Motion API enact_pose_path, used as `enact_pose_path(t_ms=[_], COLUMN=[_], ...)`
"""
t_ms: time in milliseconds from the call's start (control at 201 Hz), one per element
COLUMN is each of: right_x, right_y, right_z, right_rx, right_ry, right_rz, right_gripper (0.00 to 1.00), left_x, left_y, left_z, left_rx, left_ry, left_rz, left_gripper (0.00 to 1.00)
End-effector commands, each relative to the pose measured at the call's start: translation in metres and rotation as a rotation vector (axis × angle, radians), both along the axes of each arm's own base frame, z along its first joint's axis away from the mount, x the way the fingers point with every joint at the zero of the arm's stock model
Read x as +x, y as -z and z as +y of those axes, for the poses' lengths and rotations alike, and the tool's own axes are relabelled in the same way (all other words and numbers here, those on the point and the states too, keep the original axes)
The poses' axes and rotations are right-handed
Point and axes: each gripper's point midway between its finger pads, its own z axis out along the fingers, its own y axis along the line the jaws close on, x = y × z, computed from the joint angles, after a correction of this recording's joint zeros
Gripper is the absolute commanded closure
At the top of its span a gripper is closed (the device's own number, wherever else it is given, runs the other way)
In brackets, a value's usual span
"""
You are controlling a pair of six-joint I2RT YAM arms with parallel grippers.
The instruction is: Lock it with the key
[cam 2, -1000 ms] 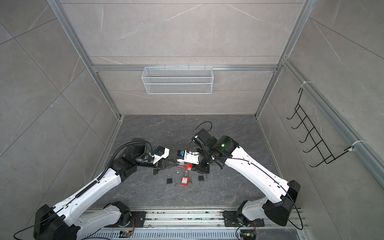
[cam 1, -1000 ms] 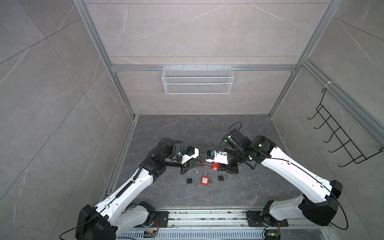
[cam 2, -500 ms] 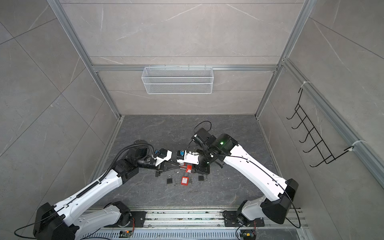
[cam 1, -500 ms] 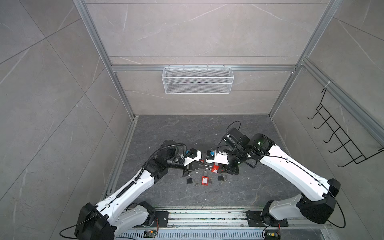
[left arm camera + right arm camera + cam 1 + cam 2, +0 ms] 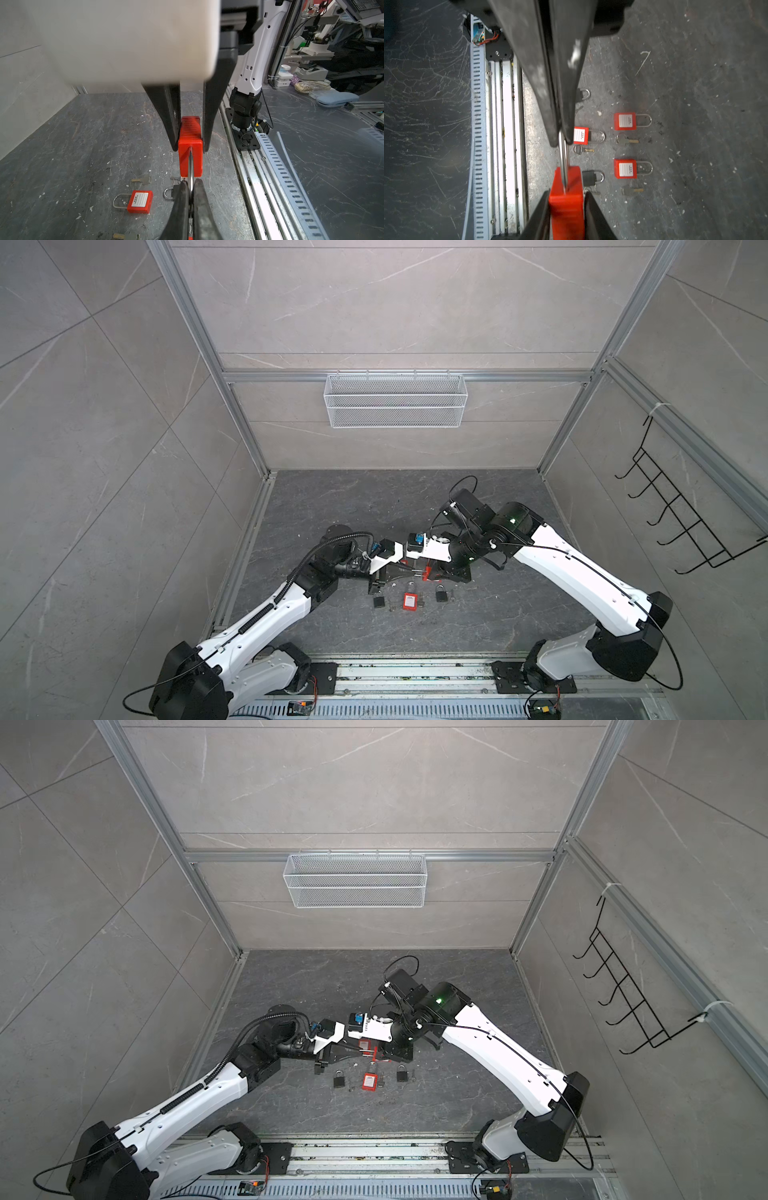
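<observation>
A red padlock [image 5: 190,158] hangs above the floor between both grippers. My left gripper [image 5: 190,184] is shut on its steel shackle [image 5: 563,158]. My right gripper [image 5: 566,194] has its fingers [image 5: 173,124] against the two sides of the red body. In both top views the held padlock [image 5: 426,572] [image 5: 376,1052] is at the middle, where the left gripper [image 5: 409,570] and the right gripper [image 5: 430,570] meet. Loose keys [image 5: 627,141] [image 5: 583,149] [image 5: 632,190] lie on the floor; I see no key in the held padlock.
On the dark floor below lie red padlocks [image 5: 625,121] [image 5: 581,135] [image 5: 625,168] and black padlocks [image 5: 588,177] [image 5: 379,600]. The metal rail [image 5: 506,124] runs along the front edge. A wire basket [image 5: 395,400] hangs on the back wall, and a hook rack [image 5: 681,514] on the right wall.
The left arm has shifted slightly to the right, closer to the right gripper. The red padlock stays between both grippers.
</observation>
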Motion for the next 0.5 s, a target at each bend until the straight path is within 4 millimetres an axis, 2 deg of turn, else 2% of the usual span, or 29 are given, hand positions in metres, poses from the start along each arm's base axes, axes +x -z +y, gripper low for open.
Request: enact_pose_path(t_ms=[0,139,219,284,398,493], right_x=[0.015,0.021,0.02,0.017,0.008,0.002], right_y=[-0.022,-0.022,-0.029,-0.034,-0.04,-0.034], right_z=[0.025,0.011,0.0,-0.01,-0.029,-0.047], right_rx=[0.116,0.085,0.095,0.092,0.073,0.025], right_ry=[-0.005,0.041,0.063,0.075,0.098,0.124], right_rz=[-0.055,-0.092,-0.115,-0.139,-0.149,-0.126], right_gripper=[0.7,0.62,0.46,0.39,0.34,0.32], left_x=[-0.004,0.0,0.001,0.002,0.003,0.002], left_y=[-0.018,-0.021,-0.023,-0.023,-0.028,-0.032], left_z=[-0.005,-0.003,-0.003,-0.003,-0.004,-0.005], left_rx=[-0.073,-0.074,-0.075,-0.075,-0.081,-0.088], left_ry=[0.026,0.002,-0.001,0.0,0.005,0.015], left_rz=[-0.029,-0.056,-0.063,-0.067,-0.072,-0.074], left_gripper=[1.0,1.0,1.0,1.0,1.0,1.0])
